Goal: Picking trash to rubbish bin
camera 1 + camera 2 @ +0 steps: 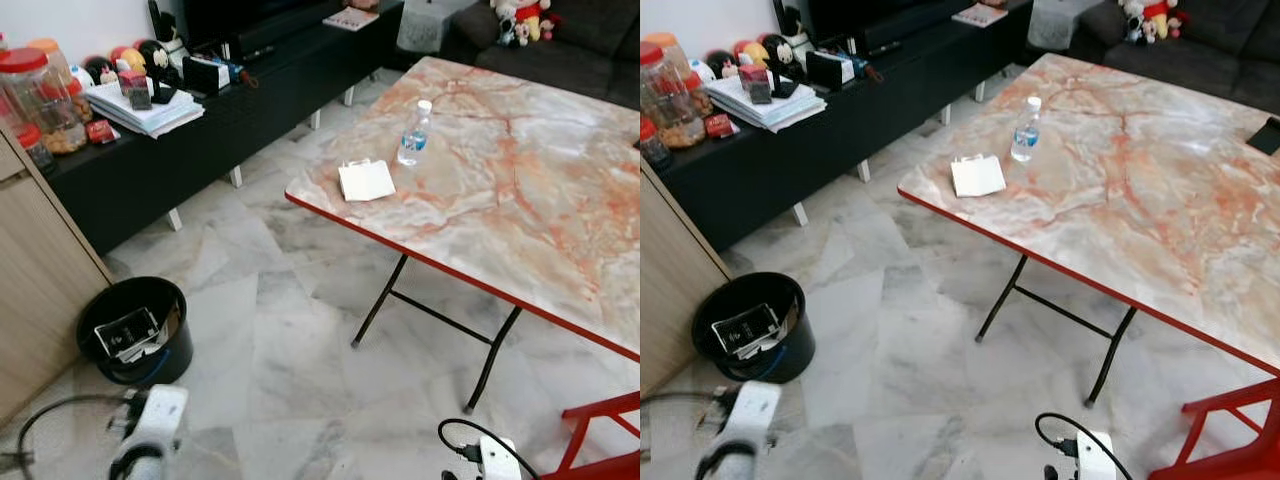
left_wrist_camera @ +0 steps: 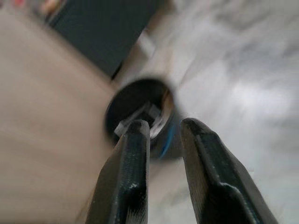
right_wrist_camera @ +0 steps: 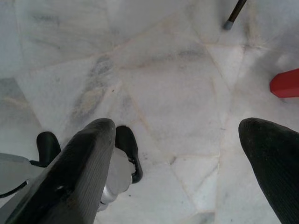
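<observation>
Taking the black rubbish bin (image 1: 135, 330) as the landmark, it stands on the marble floor (image 1: 290, 370) at the far left, just beside the wooden cabinet (image 1: 35, 290), and it already holds some crumpled packaging (image 1: 128, 333). The left claw (image 2: 163, 140) hangs low near the bin and points toward its mouth, its two fingers a narrow gap apart with nothing between them. Behind the bin runs a low black TV bench (image 1: 200, 130) cluttered with jars, papers and small items. To the right of the bin, well apart from it, stands the folding surface (image 1: 520, 200) with its marbled top and red edge; near its closest corner lies a white folded paper packet (image 1: 366, 180), and just beyond that an upright water bottle (image 1: 414, 133). Further right, the right claw (image 3: 175, 154) hangs over bare floor, spread wide and holding nothing. Judging from this, the robot is between drops: one piece seems delivered, and the next trash, likely the white packet, waits on the surface. The next move would call for turning away from the bin, stepping to the surface's corner, and reaching over the red edge to pinch the flat packet without knocking the bottle.
</observation>
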